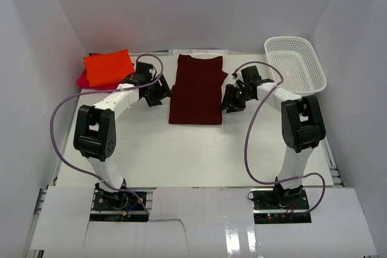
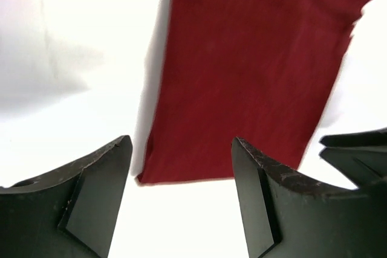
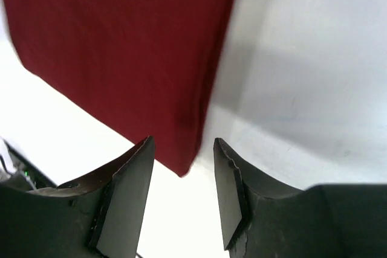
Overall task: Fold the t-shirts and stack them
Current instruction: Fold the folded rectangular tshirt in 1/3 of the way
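The maroon shirt [image 1: 196,90] lies as a long strip by the middle of the table's [image 1: 181,155] far edge. It looks soft, light and limp, so pinch its near corners. The left claw [image 2: 181,143] and right claw [image 3: 184,143] flank it, both spread and empty.

Back wall [image 1: 193,4]: plain white panel, closing off the far side.
Sides: left wall [image 1: 30,89] and right wall [image 1: 363,89], white, bare.
Table [image 1: 181,155]: white, flat, matte.
Near edge: white boards [image 1: 211,222], one glossy, catching glare.
Light: bright, even, from above; shadows soft.
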Motion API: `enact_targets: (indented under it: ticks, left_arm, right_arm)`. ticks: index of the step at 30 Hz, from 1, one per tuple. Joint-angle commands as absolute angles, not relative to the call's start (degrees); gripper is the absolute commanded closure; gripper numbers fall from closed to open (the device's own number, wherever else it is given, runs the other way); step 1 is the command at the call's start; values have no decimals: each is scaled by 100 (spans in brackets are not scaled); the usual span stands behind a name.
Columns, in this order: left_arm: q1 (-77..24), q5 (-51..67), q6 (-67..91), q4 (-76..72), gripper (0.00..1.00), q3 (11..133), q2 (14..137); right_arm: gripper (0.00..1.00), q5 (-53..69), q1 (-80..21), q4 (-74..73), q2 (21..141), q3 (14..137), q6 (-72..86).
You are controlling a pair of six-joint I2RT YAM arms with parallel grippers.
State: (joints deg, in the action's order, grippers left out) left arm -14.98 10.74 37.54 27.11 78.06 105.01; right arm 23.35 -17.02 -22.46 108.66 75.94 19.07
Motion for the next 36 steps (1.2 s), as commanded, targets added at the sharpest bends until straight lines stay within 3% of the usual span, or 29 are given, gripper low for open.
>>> enact_targets:
  ticks: [1, 8, 19, 22, 23, 25, 26, 27, 36]
  left_arm:
    - [-1477, 1335, 3700, 2471, 23, 6816, 9811]
    - [-1459, 1837, 4025, 1153, 22, 4960, 9062]
    - [-1459, 1837, 4228, 448, 22, 4886, 9764]
    - [-1459, 1854, 4236, 440, 22, 4992, 9905]
    - [-1459, 1863, 4245, 431, 22, 5001, 9931]
    - [-1459, 1846, 4245, 413, 22, 5010, 9975]
    - [-1468, 1846, 4228, 422, 22, 5010, 9976]
    - [-1459, 1837, 4219, 413, 22, 5001, 9993]
    - [-1459, 1951, 4254, 519, 25, 4817, 9958]
  right_arm:
    - [50, 2847, -1749, -1987, 10618, 7033, 2003]
    - [49, 3146, -1758, -1144, 10336, 5916, 2443]
    - [51, 3217, -1775, -62, 10582, 5484, 3120]
    - [58, 3147, -1784, -79, 10644, 5555, 3094]
    - [68, 3086, -1784, -70, 10652, 5555, 3102]
    - [75, 3041, -1784, -70, 10670, 5563, 3076]
    - [86, 3024, -1793, -70, 10679, 5563, 3067]
    - [91, 3023, -1784, -79, 10696, 5572, 3059]
    - [92, 3067, -1784, -105, 10740, 5642, 3032]
